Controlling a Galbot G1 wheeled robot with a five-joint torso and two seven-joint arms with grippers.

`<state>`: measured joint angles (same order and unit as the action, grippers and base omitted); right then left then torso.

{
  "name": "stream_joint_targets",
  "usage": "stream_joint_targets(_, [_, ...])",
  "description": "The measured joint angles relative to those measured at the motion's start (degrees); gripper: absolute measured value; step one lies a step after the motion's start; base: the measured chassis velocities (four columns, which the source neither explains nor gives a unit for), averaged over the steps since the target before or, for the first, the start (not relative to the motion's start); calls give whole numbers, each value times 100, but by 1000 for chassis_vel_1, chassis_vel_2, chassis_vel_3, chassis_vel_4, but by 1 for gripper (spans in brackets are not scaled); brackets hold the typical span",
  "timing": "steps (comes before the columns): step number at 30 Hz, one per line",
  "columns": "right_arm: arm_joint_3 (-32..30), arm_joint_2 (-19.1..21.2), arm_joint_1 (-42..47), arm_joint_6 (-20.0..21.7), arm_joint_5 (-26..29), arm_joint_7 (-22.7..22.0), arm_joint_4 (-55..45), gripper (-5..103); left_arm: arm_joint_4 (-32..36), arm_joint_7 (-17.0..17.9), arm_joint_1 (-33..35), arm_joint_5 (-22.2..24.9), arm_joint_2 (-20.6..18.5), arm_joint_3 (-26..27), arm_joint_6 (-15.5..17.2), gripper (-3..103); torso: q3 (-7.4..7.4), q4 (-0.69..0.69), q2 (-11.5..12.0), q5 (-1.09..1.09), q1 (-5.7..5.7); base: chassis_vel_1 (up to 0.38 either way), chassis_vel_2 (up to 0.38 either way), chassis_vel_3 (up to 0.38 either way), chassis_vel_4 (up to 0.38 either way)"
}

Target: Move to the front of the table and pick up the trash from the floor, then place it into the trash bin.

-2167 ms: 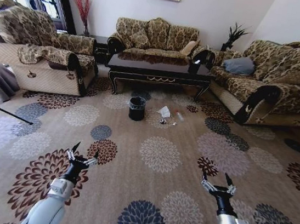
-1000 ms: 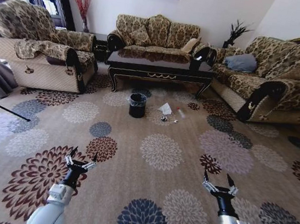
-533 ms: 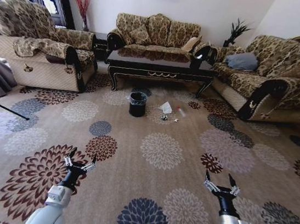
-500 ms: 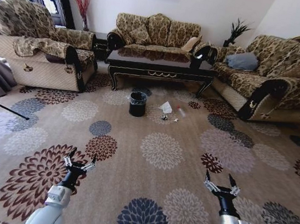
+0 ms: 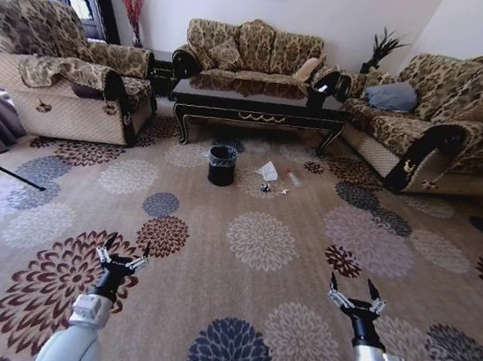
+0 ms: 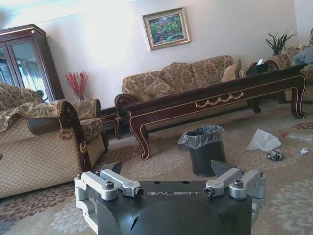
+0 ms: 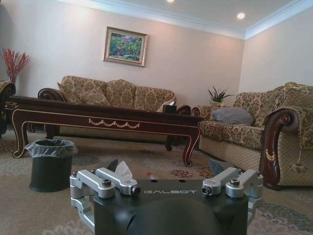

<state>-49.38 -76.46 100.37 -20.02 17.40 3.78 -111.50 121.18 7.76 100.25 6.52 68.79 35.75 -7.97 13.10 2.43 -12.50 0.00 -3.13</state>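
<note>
Trash [image 5: 269, 176] lies on the patterned carpet [image 5: 261, 236] at about twelve o'clock from the robot, well apart from both arms, so the step in hand looks like the approach drive toward the front of the table [image 5: 256, 102].

Going left to right in the head view: the left gripper [image 5: 120, 253] hangs low at about eight o'clock over a dark red flower in the carpet, its fingers spread apart and holding nothing. Farther off, the trash bin [image 5: 221, 164] stands just in front of the table, a small black bucket with a shiny liner folded over its rim. Just beside it, at its three o'clock, sits the litter: a crumpled white tissue [image 5: 267, 171], some tiny dark scraps [image 5: 265, 187] and a slim clear tube [image 5: 292, 178]. The right gripper [image 5: 355, 295] hangs at about four o'clock, jaws likewise released and empty.

As a judgement, the next move calls for closing much more distance and then bending the torso, since the pieces are small and flat on the floor.
</note>
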Motion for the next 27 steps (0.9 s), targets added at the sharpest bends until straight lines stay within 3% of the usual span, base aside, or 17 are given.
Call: stream_joint_targets(27, [112, -12, -90, -4, -190, -77, 187, 100, -168, 68, 43, 19, -1, 102, 7, 100, -474, 0, 600, 0, 126, 0, 0, 0, 0])
